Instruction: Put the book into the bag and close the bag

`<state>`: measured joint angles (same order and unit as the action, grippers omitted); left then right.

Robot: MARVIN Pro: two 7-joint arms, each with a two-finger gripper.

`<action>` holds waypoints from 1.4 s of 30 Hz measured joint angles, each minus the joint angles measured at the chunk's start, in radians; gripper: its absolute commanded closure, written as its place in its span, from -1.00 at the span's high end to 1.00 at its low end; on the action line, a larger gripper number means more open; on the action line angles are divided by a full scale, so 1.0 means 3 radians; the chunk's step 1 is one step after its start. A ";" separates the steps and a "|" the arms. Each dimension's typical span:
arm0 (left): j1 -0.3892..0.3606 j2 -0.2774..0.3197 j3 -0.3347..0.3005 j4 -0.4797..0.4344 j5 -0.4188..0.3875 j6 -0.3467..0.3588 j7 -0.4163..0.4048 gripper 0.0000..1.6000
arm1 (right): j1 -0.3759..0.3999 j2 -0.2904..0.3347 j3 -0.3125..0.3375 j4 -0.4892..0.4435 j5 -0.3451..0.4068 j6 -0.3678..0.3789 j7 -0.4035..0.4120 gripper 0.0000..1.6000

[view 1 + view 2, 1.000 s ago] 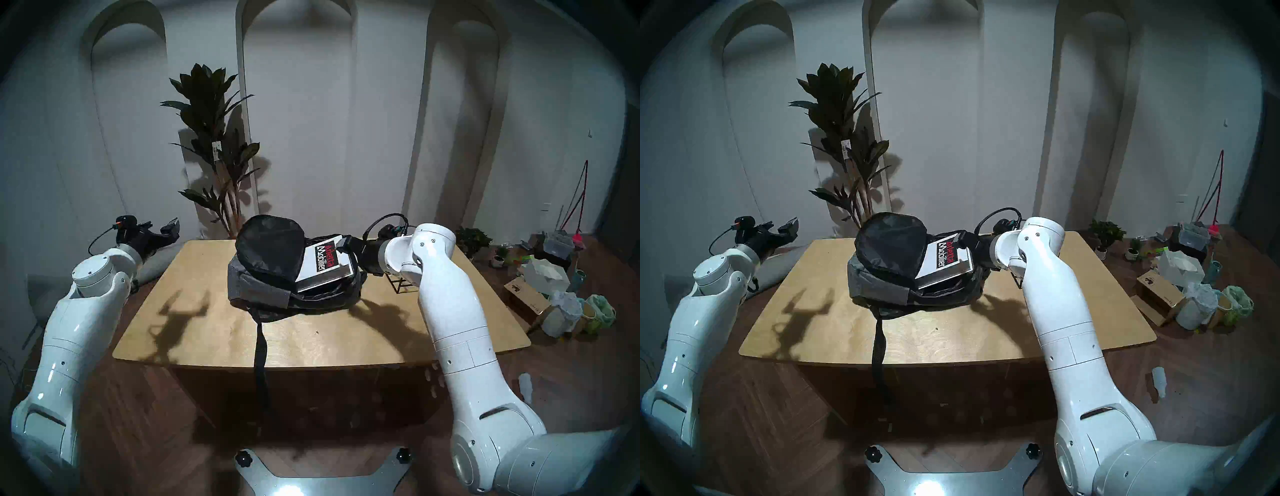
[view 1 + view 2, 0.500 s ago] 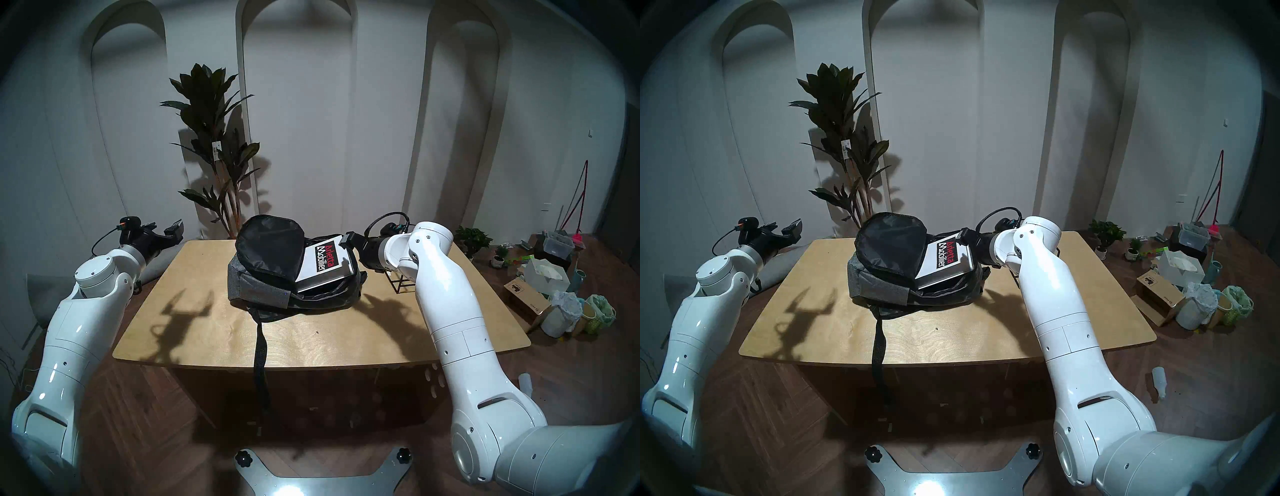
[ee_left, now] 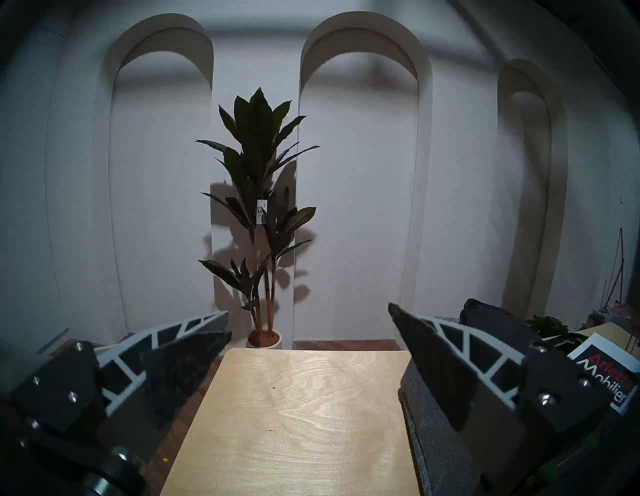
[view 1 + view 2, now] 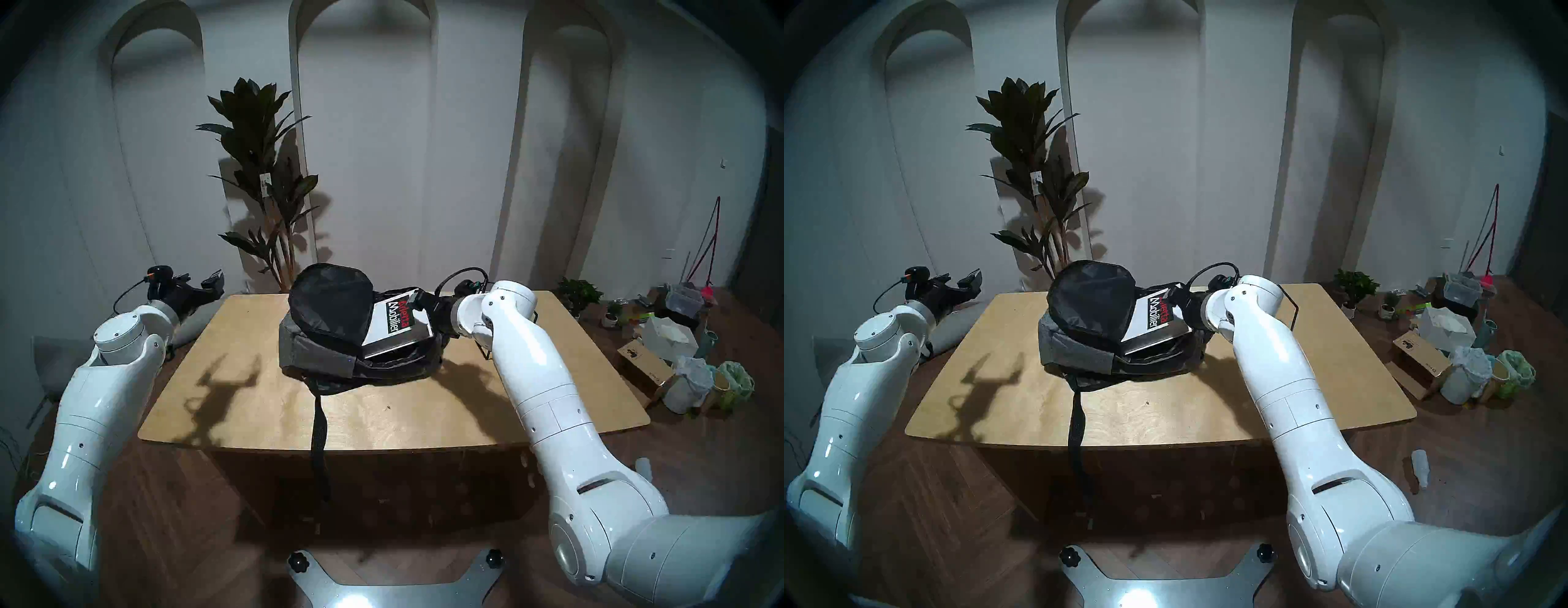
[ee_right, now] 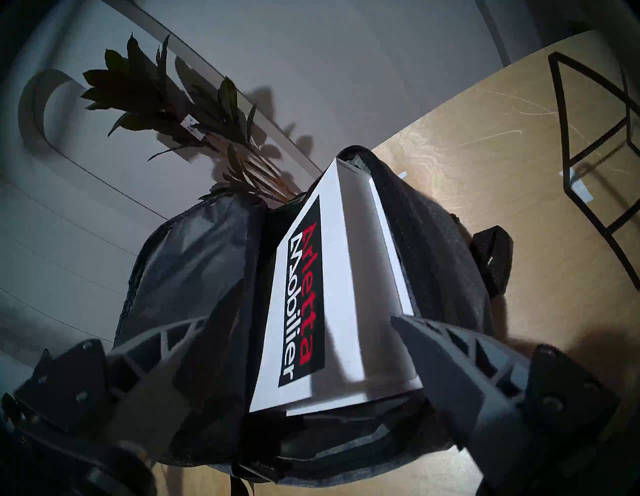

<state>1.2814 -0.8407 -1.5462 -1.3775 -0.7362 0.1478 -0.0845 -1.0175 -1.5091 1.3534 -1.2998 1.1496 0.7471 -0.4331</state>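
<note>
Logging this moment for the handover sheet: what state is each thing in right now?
bag: lying on the table, flap thrown open, unzipped.
book: partly in the bag's opening, most of its cover sticking out.
right gripper: open, fingers either side of the book.
left gripper: open, empty, at the table's left edge.
strap: hanging over the table's front edge.

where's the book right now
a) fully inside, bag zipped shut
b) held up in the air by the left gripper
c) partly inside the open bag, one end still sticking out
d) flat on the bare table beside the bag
c: the book sits in the open bag, its labelled end still showing beyond the raised flap.
</note>
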 measured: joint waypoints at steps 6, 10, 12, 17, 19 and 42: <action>0.0003 0.0001 -0.0001 -0.0014 0.0000 0.0002 0.0036 1.00 | 0.0000 -0.0018 -0.0040 0.0010 -0.0015 -0.0044 0.0083 1.00; 0.0007 0.0002 -0.0004 -0.0025 -0.0004 0.0005 0.0056 1.00 | 0.0003 -0.0034 -0.0064 0.0038 -0.0015 -0.0084 0.0136 1.00; 0.0009 0.0003 -0.0005 -0.0030 -0.0007 0.0006 0.0061 1.00 | 0.0005 -0.0041 -0.0076 0.0056 -0.0016 -0.0105 0.0158 1.00; 0.0016 0.0007 -0.0009 -0.0040 -0.0014 0.0006 0.0070 1.00 | 0.0011 -0.0049 -0.0079 0.0071 -0.0015 -0.0140 0.0189 1.00; 0.0017 0.0009 -0.0016 -0.0043 -0.0031 0.0006 0.0067 1.00 | 0.0019 -0.0045 -0.0048 0.0057 -0.0008 -0.0147 0.0191 1.00; -0.0390 0.0113 0.0216 -0.0108 0.0013 0.0585 0.0168 1.00 | 0.0092 0.0680 0.0255 -0.0739 -0.0495 -0.0472 0.0768 1.00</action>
<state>1.1643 -0.8068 -1.4814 -1.4099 -0.7323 0.3233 -0.0342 -0.9900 -1.3051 1.4300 -1.5215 1.0010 0.6056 -0.2026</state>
